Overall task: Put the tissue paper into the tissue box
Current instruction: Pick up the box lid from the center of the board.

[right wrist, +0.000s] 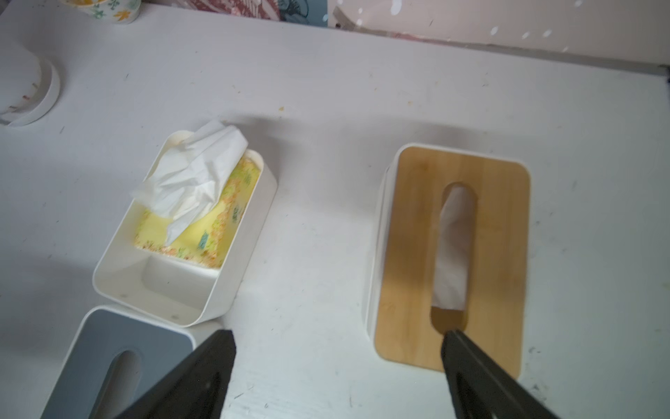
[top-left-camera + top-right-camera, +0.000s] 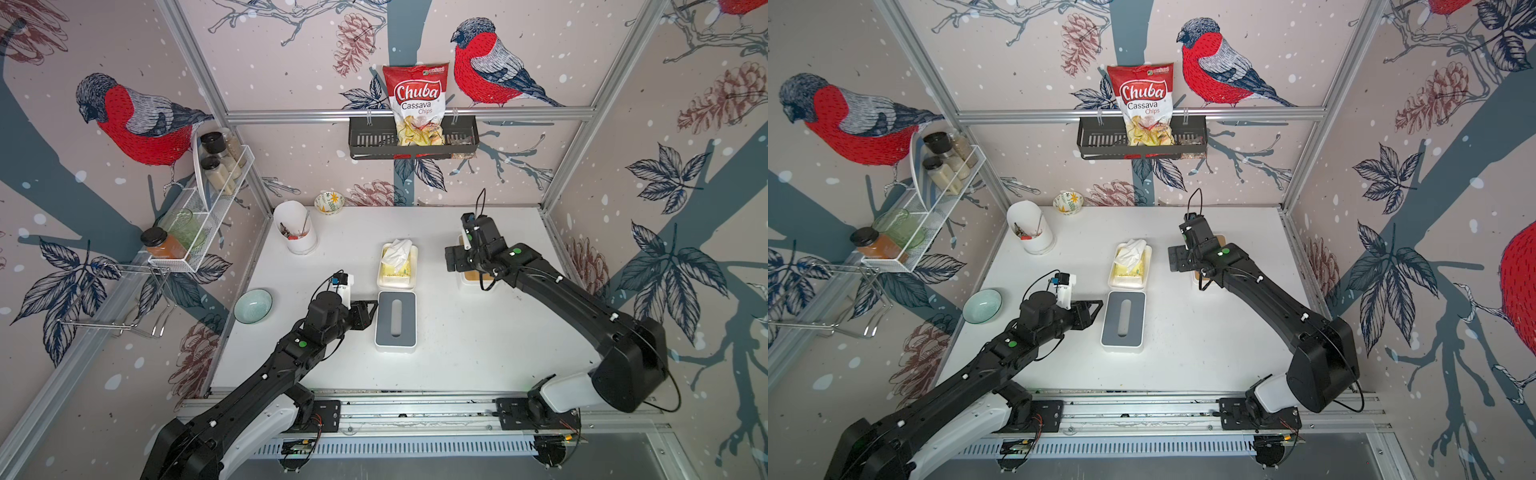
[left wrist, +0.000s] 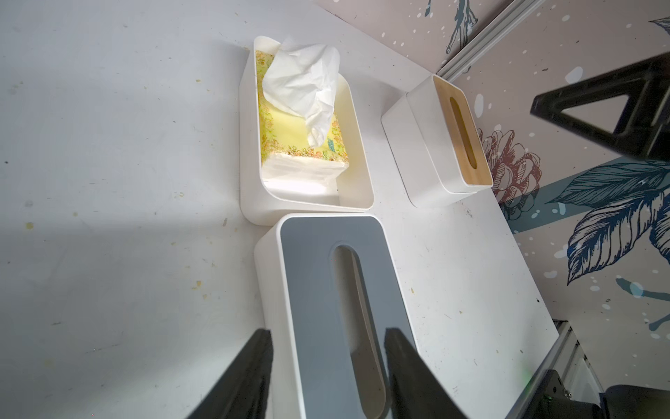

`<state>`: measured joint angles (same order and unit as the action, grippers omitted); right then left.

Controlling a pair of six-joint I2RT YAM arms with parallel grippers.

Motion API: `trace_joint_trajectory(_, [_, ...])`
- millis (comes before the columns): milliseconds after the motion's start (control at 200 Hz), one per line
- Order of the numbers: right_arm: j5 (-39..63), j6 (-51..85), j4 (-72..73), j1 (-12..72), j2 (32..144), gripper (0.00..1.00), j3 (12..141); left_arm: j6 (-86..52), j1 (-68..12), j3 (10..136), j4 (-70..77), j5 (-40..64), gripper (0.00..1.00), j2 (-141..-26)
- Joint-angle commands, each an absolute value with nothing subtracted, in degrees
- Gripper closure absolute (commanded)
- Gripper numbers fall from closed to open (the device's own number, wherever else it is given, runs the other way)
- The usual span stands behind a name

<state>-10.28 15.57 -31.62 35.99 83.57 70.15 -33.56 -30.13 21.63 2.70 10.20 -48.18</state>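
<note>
Right fingers [image 1: 478, 377] splayed, crumpled tissue [image 1: 195, 174], wooden lid [image 1: 409, 254]

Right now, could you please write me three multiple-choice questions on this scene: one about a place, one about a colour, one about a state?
1. Where does the grey lid lie, relative to the open box?
A. On top of it
B. On the table, at its end nearer the robot
C. Inside it

2. What colour is the wrapper of the tissue pack?
A. Blue
B. Red
C. Yellow

3. In what state is the right gripper?
A. Open
B. Shut on the tissue pack
C. Shut on the grey lid

Answers:
1 B: both top views show it flat on the table beside the box.
2 C: both wrist views show yellow floral wrapping.
3 A: the right wrist view shows the jaws wide apart, holding nothing.
</note>
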Motion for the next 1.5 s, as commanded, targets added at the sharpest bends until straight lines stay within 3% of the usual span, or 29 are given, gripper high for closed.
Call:
trace_joint_trajectory(0, [-7.72,22.01,-30.65,40.71,83.3,0.07,66.6,-33.23,-30.18,20.99,3.25,8.6,0.48,-47.59])
trace_joint_trajectory(340, [-10.32,30.44,-23.54,56.78,91.92,0.03,60.78,-34.33,-30.15,19.4,4.05,7.93,0.51,-45.56])
trace_joint_trajectory(680, [-13.15,32.09,-26.39,60.98,101.53,0.06,65.16,-34.76,-30.17,18.72,4.48,8.0,0.51,-44.81])
trace_joint_trajectory(910, [-13.54,32.34,-26.39,60.97,101.67,0.18,65.35,-34.75,-30.17,18.54,4.32,7.91,0.51,-44.13])
trace_joint_trajectory(1351, [-15.4,31.57,-28.97,57.72,95.32,0.56,60.8,-33.59,-30.15,20.31,6.74,6.75,0.54,-45.79])
trace_joint_trajectory(1496, [-15.39,30.88,-28.48,55.55,91.9,0.6,57.85,-31.22,-29.65,25.77,7.31,4.95,0.56,-51.25])
